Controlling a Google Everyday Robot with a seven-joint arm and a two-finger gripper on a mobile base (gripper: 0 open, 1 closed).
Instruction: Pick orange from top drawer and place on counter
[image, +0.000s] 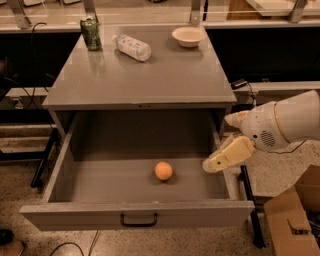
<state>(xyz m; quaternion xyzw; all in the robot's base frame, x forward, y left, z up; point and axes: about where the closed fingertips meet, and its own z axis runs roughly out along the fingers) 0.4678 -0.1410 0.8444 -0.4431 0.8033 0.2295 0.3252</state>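
The orange (163, 170) lies on the floor of the open top drawer (137, 214), a little right of its middle. The drawer is pulled fully out, with a dark handle (138, 219) on its front panel. The grey counter (145, 75) lies above it. My gripper (214, 163) reaches in from the right on a white arm (285, 125). It hangs over the drawer's right side wall, to the right of the orange and apart from it. It holds nothing that I can see.
On the counter's far edge stand a green can (91, 33), a plastic bottle on its side (132, 47) and a white bowl (188, 36). A cardboard box (295, 220) sits on the floor at the lower right. Cables lie at the left.
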